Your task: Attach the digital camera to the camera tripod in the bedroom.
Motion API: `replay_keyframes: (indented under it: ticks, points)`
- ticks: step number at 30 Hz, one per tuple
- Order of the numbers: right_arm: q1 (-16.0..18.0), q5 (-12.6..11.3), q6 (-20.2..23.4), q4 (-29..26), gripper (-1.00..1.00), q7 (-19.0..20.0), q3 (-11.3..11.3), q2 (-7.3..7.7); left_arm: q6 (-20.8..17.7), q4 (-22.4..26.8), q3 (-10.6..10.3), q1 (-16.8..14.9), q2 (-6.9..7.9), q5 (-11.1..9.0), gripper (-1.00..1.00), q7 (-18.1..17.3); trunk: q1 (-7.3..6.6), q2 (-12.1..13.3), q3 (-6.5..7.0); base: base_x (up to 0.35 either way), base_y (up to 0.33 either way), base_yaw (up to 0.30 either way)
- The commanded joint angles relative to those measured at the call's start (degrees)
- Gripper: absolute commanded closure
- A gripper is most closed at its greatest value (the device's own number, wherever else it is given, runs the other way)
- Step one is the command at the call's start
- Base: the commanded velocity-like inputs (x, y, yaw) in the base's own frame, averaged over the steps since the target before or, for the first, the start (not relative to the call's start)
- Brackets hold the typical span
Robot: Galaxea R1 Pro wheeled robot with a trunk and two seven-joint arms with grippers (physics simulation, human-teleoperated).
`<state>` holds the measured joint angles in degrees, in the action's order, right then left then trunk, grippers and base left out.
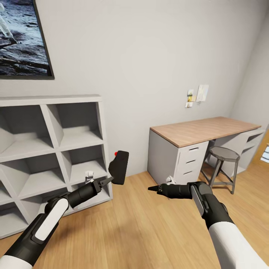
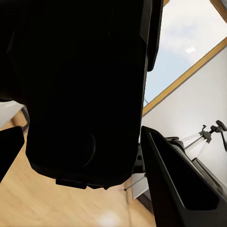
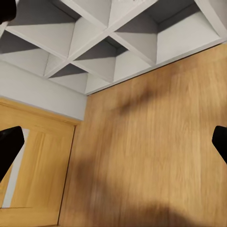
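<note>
In the head view my left gripper (image 1: 109, 181) is shut on the digital camera (image 1: 120, 167), a small black body with a red spot on top, held in the air in front of the white cube shelf. Seen from the left wrist, the camera (image 2: 85, 85) is a dark mass between the two fingers (image 2: 175, 179). Past it, the camera tripod (image 2: 202, 138) shows its silver legs and black joints against a pale wall. My right gripper (image 1: 152, 188) hovers over the wood floor, and its wrist view shows the gripper (image 3: 113, 142) open with nothing between the fingers.
A white cube shelf (image 1: 52, 149) stands at the left under a framed moon poster (image 1: 22, 37). A wooden-top desk with drawers (image 1: 201, 130) and a round stool (image 1: 224, 155) are at the right. Light wood floor (image 1: 149, 231) lies between them.
</note>
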<state>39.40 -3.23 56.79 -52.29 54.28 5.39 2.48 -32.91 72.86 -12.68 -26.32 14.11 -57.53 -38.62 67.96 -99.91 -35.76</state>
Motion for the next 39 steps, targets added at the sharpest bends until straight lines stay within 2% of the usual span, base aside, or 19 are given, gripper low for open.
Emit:
replay_keyframes:
  ticks: [1,39]
  points:
    - [0.0,-0.3,0.4,0.0,-1.0,-0.1,0.0,0.0,-0.4,0.0,-0.1,0.0,0.04,-0.5,1.0,0.0,-0.23,0.4,0.13,0.0,0.0,0.0]
    - [0.0,-0.3,0.4,0.1,-1.0,-0.1,0.0,-0.19,-0.3,0.1,-0.1,0.0,-0.05,-0.3,1.0,0.0,-8.58,15.6,6.95,0.0,0.0,0.0]
